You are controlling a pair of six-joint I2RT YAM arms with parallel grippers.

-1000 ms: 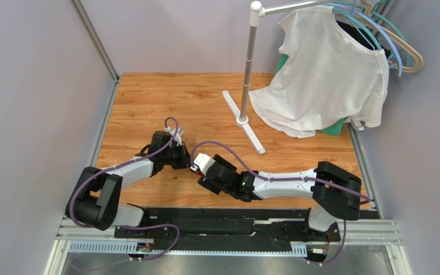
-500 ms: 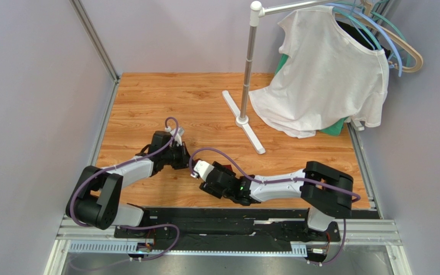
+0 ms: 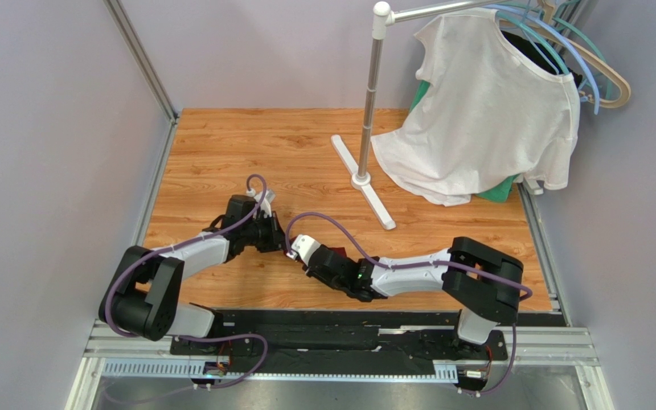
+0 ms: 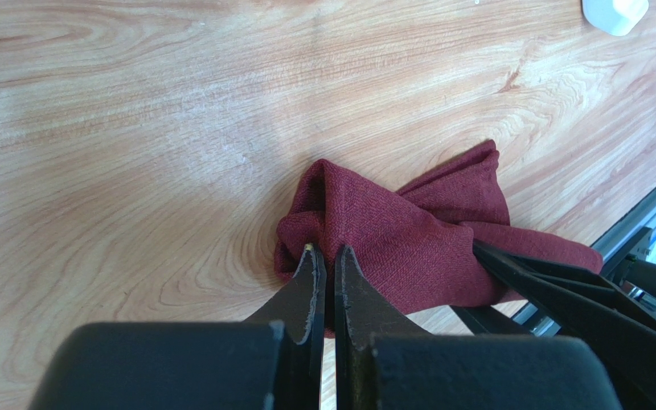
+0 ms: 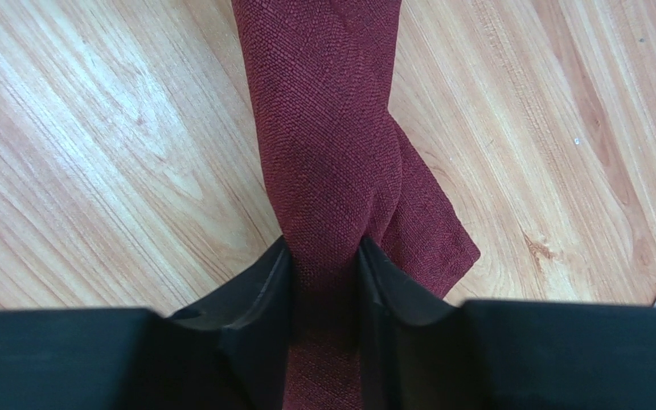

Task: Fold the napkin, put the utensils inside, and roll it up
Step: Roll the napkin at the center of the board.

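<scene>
Across the wood-grain desk (image 3: 220, 145) the right arm (image 3: 417, 269) has lowered its hand over the last second, its elbow sliding leftward. The two hands now meet nose to nose.

The bigger change is at the right hand (image 5: 325, 248). Its jaws, wide a second ago, have come in around the dark maroon-red soft cloth napkin (image 5: 331, 128) — a bunched band of it is squeezed between both black fingers, which I read as a grasp taken. The left hand (image 4: 325, 254) is clenched nearly flat on a thin fold at the other end.

For the task the folding looks well along: the napkin is already folded into a long band, and no utensils are in view. With both ends held, the left hand letting go seems the likely next move.

From the right hand the napkin runs straight ahead, out from between the fingers, with one flap spilling to that hand's right. From the left hand it lies just ahead and to the right — touching the fingertips and resting on the desk.
</scene>
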